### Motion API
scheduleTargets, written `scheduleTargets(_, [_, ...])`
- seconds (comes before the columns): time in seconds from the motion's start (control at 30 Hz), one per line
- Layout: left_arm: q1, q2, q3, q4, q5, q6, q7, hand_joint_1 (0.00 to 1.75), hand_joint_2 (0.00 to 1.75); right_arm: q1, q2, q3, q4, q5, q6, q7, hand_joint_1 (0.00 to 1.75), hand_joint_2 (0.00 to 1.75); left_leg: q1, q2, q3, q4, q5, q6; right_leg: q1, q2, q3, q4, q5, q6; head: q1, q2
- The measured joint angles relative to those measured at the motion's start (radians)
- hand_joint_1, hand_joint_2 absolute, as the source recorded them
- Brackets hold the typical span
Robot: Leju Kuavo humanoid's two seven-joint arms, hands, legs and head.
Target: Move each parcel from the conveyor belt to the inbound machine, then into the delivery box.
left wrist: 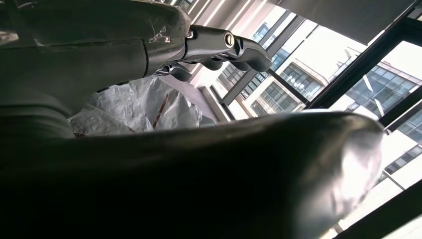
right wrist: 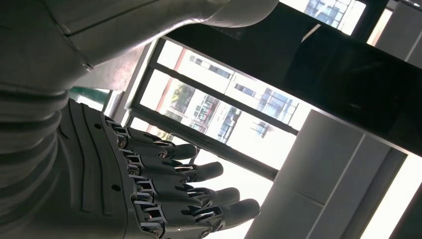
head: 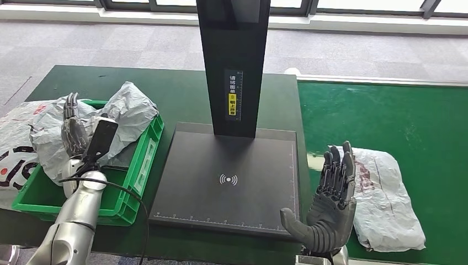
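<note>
The scanner's black post (head: pixel 233 61) carries a vertical label (head: pixel 234 93): white Chinese characters above a yellow strip, too small to read. On its pad (head: pixel 182 193) sits a white wireless-wave sign (head: pixel 228 179), at 6 o'clock from the label.

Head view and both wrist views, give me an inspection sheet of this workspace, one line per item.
Surface: dark green table; green conveyor belt on the right.
Job's things: inbound machine, its black plate bare; one white parcel on the belt; green delivery box holding grey parcels.
Clutter: white bag beside the box.
Hands: left hand raised over the box, holding nothing; right hand open, upright beside the belt parcel, not touching it.
Cables: black cable at the left arm.
Surroundings: grey carpet, windows.
</note>
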Motion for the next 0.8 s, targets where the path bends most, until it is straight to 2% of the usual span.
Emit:
scheduleTargets(0.2, [0.003, -0.001, 0.003, -0.007, 0.004, 0.000, -0.002, 0.00, 0.00, 0.000, 0.000, -0.003, 0.000, -0.001, 0.000, 0.000, 0.00, 1.75, 0.000, 0.000, 0.000, 0.000, 0.000, 0.000, 0.000, 0.000, 0.000, 0.000, 0.000, 0.000, 0.000, 0.000])
scheduleTargets(0.3, [0.012, -0.006, 0.005, -0.024, 0.066, -0.013, -0.037, 0.00, 0.00, 0.000, 0.000, -0.005, 0.000, 0.000, 0.000, 0.001, 0.00, 1.75, 0.000, 0.000, 0.000, 0.000, 0.000, 0.000, 0.000, 0.000, 0.000, 0.000, 0.000, 0.000, 0.000, 0.000])
scheduleTargets(0.43, [0.100, -0.053, 0.011, -0.170, 0.317, -0.050, -0.204, 0.00, 0.00, 0.015, 0.001, -0.033, 0.002, 0.051, 0.000, 0.050, 0.00, 1.75, 0.000, 0.001, 0.000, 0.000, -0.001, 0.000, 0.000, 0.001, 0.000, 0.000, 0.000, 0.000, 0.000, 0.000])
scheduleTargets(0.5, [0.178, -0.095, -0.004, -0.293, 0.418, -0.063, -0.287, 0.00, 0.00, 0.031, 0.002, -0.070, 0.008, 0.106, 0.000, 0.112, 0.00, 1.75, -0.001, 0.001, 0.000, 0.000, -0.001, 0.001, -0.001, 0.001, 0.000, -0.001, 0.000, 0.000, 0.000, 0.000])
scheduleTargets(0.57, [0.261, -0.135, -0.044, -0.420, 0.479, -0.058, -0.334, 0.00, 0.00, 0.049, 0.002, -0.111, 0.014, 0.191, 0.002, 0.192, 0.00, 1.75, -0.002, 0.001, 0.000, 0.000, -0.002, 0.002, -0.002, 0.001, 0.000, -0.002, -0.001, 0.000, 0.000, 0.000])
scheduleTargets(0.63, [0.338, -0.163, -0.109, -0.540, 0.518, -0.037, -0.347, 0.00, 0.00, 0.065, 0.002, -0.149, 0.021, 0.311, 0.018, 0.289, 0.00, 0.87, -0.002, 0.001, 0.000, 0.000, -0.003, 0.003, -0.002, 0.001, -0.001, -0.002, -0.001, 0.000, 0.000, 0.000])
scheduleTargets(0.7, [0.402, -0.181, -0.196, -0.653, 0.534, -0.004, -0.350, 0.00, 0.00, 0.077, 0.002, -0.186, 0.027, 0.453, 0.062, 0.408, 0.00, 0.87, -0.003, 0.001, 0.000, 0.000, -0.004, 0.003, -0.003, 0.001, -0.001, -0.003, -0.001, 0.000, 0.000, 0.000])
scheduleTargets(0.77, [0.450, -0.194, -0.286, -0.738, 0.550, 0.016, -0.352, 0.00, 0.00, 0.085, 0.001, -0.224, 0.033, 0.579, 0.121, 0.529, 0.00, 1.75, -0.004, 0.001, 0.000, 0.000, -0.004, 0.003, -0.003, 0.001, 0.000, -0.003, -0.001, 0.001, 0.000, 0.000])
scheduleTargets(0.8, [0.467, -0.200, -0.324, -0.763, 0.563, 0.016, -0.353, 0.00, 0.00, 0.088, 0.000, -0.244, 0.035, 0.620, 0.151, 0.577, 0.00, 1.75, -0.004, 0.001, -0.001, 0.000, -0.004, 0.003, -0.003, 0.001, 0.000, -0.003, -0.001, 0.001, 0.000, 0.000])
